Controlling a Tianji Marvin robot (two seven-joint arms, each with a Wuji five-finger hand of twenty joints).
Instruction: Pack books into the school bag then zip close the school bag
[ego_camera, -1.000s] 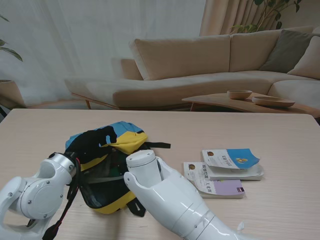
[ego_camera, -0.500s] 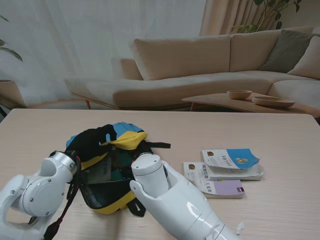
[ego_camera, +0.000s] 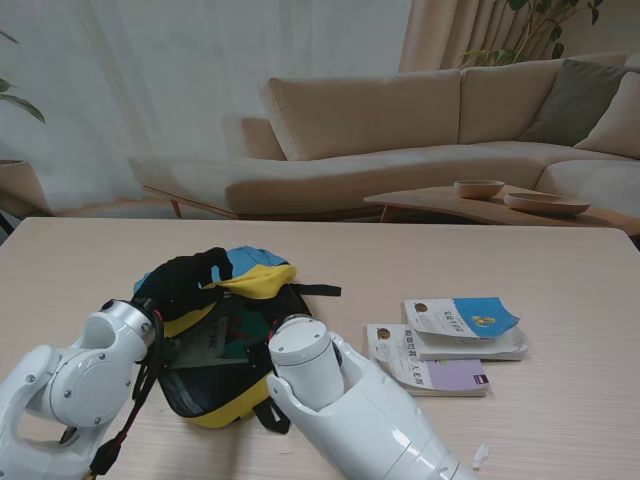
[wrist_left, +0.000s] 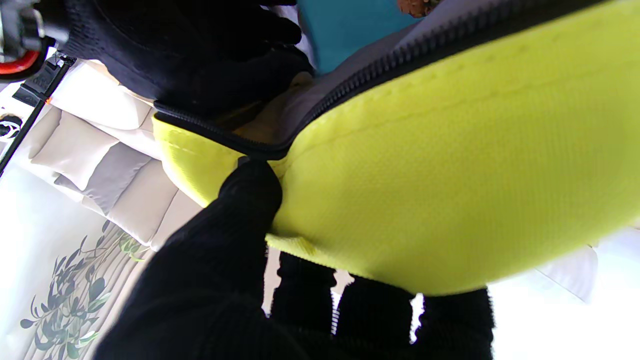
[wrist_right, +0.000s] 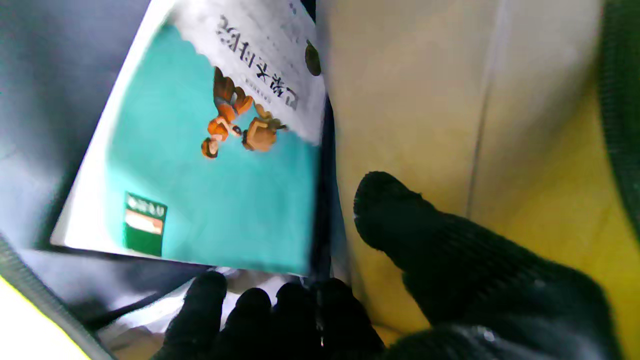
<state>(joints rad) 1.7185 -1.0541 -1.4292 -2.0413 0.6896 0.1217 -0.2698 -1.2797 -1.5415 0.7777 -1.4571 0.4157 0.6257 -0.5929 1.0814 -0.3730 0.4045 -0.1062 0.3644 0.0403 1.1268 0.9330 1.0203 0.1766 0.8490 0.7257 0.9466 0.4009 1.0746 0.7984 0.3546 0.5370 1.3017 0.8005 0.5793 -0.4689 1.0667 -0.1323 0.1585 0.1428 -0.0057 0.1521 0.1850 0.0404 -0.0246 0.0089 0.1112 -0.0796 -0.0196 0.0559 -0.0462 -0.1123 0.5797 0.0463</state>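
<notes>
Books are going into the bag one at a time, and this looks like the loading step. The right robot hand (wrist_right: 380, 300), black-gloved, sits inside the bag's mouth with a teal-and-white paperback book (wrist_right: 200, 165) resting against its fingertips; whether it is truly gripping the book I cannot tell. The left robot hand (wrist_left: 240, 270) pinches the yellow lip of the blue, yellow and black fabric school bag (ego_camera: 215, 340), thumb on the outer face and fingers behind it, holding the opening up.

The bag lies on the pale wooden surface (ego_camera: 500, 260), near the robot, left of centre. A stack of white-covered books (ego_camera: 450, 345) waits on the robot's right, just beside the right forearm but apart from the bag.

My guess for the next move: let the book settle flat inside, draw the right robot hand back out without snagging the black zipper track (wrist_left: 410, 50), then reach right for the stack. The mouth is narrow, so clearance at its edge is tight; beyond the bag there is plenty of bare room.
</notes>
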